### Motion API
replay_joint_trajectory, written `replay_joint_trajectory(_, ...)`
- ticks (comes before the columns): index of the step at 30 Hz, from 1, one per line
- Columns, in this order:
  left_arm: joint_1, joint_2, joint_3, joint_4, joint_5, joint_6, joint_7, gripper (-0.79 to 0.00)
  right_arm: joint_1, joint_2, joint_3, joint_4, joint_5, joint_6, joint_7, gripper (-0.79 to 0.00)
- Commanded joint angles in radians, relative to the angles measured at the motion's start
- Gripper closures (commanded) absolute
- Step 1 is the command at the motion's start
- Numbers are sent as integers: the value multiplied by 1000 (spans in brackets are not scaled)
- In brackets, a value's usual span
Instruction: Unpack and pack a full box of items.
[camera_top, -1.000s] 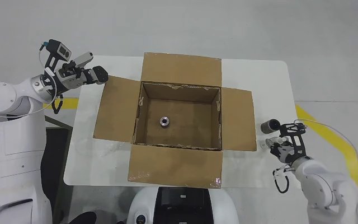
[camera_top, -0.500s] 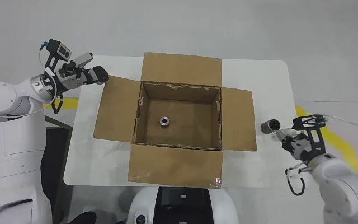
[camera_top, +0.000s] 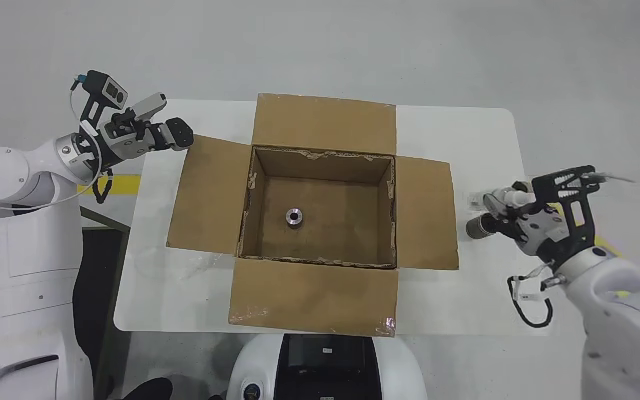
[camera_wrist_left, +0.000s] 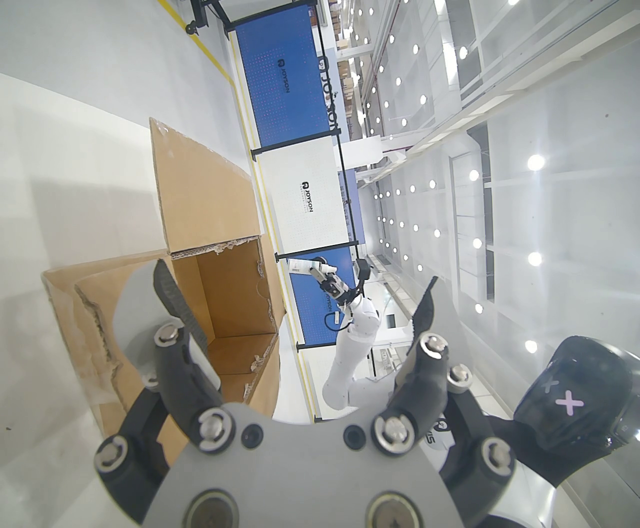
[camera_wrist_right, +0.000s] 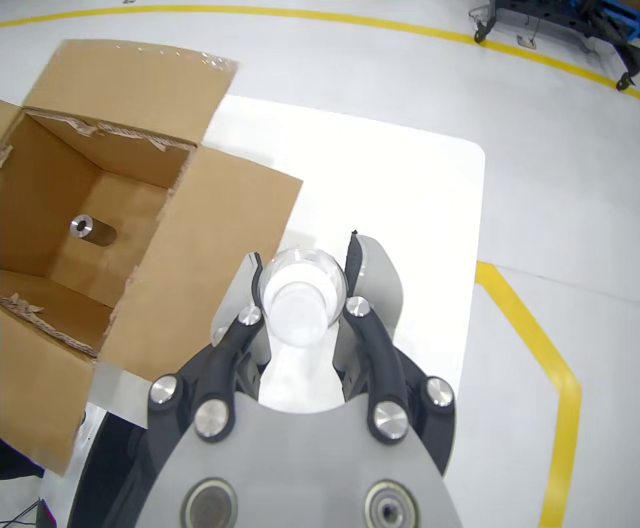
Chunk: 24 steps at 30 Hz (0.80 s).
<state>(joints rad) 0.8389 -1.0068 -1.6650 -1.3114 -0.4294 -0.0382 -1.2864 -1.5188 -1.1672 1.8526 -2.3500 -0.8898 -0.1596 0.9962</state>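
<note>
An open cardboard box (camera_top: 322, 124) stands mid-table with all flaps spread. On its floor lies one small metal cylinder (camera_top: 294, 215), which stands on its end (camera_wrist_right: 93, 230). My right gripper (camera_top: 503, 213) hangs just off the box's right flap (camera_wrist_right: 227, 207), shut on a white bottle (camera_wrist_right: 302, 294) with a clear cap. That bottle (camera_top: 481, 225) points toward the box. My left gripper (camera_top: 181, 133) is open and holds nothing, raised beyond the left flap. Its own view has the gripper (camera_wrist_left: 295, 280) facing across the box (camera_wrist_left: 200, 200).
The white table (camera_top: 470, 140) has bare strips around the box on every side. Yellow floor lines (camera_wrist_right: 550, 360) run beyond the table's right edge. The box walls stand tall, with torn inner rims.
The right arm has swung outward and risen, its gripper now higher and nearer the camera, with the bottle in its fingers. The left arm and the box have kept still.
</note>
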Motion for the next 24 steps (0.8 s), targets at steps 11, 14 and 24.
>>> replay_joint_trajectory(11,0,0,0,0,0,0,0,-785,185,4,-239,42,35,63,-7,0)
replay_joint_trajectory(14,0,0,0,0,0,0,0,-785,227,1,-302,65,56,81,-27,0)
replay_joint_trajectory(24,0,0,0,0,0,0,0,-785,379,-13,-526,155,72,101,-80,0)
